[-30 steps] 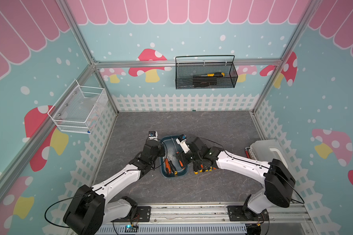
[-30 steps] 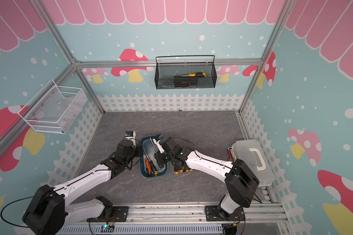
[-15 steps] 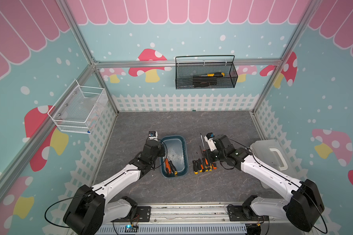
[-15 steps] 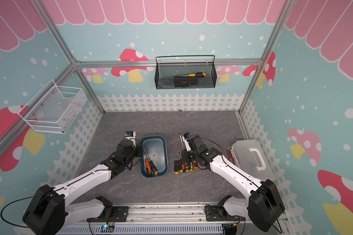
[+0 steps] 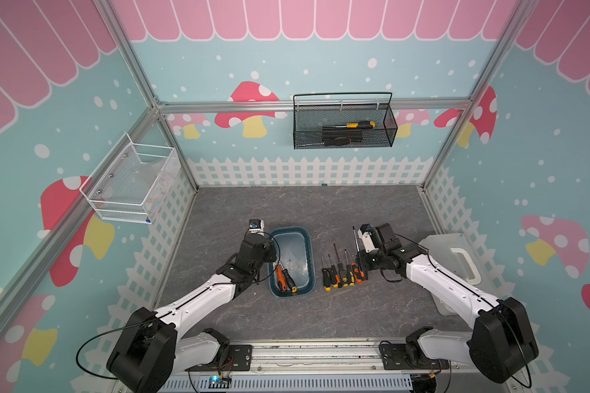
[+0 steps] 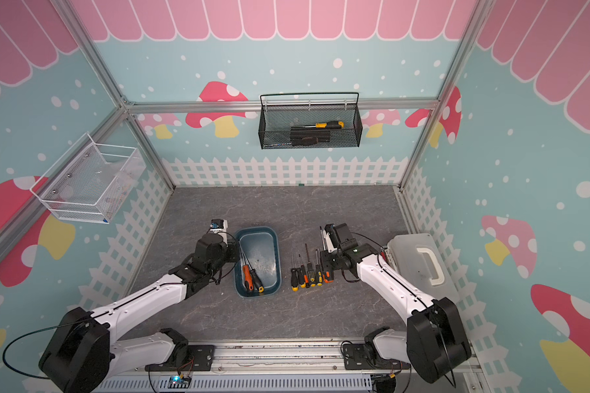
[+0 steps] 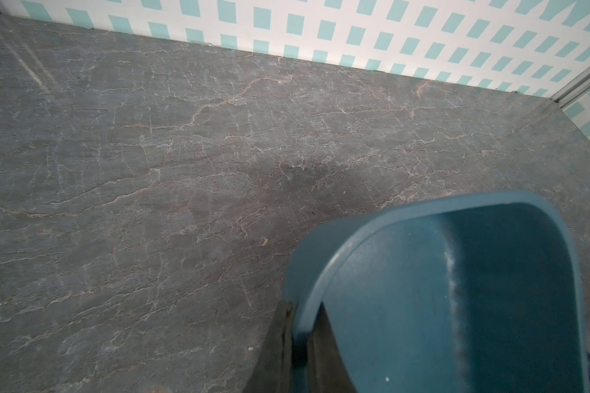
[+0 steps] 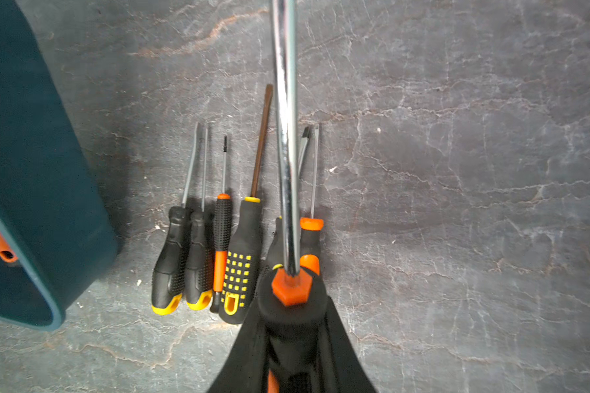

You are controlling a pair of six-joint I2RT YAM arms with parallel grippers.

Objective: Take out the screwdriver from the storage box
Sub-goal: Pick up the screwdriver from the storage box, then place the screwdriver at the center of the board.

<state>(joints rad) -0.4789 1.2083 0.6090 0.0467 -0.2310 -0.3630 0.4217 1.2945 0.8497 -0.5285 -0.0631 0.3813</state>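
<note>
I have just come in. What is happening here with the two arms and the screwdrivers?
The left gripper is shut on the rim of the shallow dark teal plastic storage box. The right gripper holds a large screwdriver with chrome shaft and black-orange handle over the row of screwdrivers lying on the grey table beside the box. Two more screwdrivers lie inside the box.

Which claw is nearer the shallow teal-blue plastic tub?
Left. The left claw grips the rim of the shallow teal-blue plastic tub; the right claw, holding a black-and-orange-handled screwdriver, is apart from it, above the row of screwdrivers.
</note>
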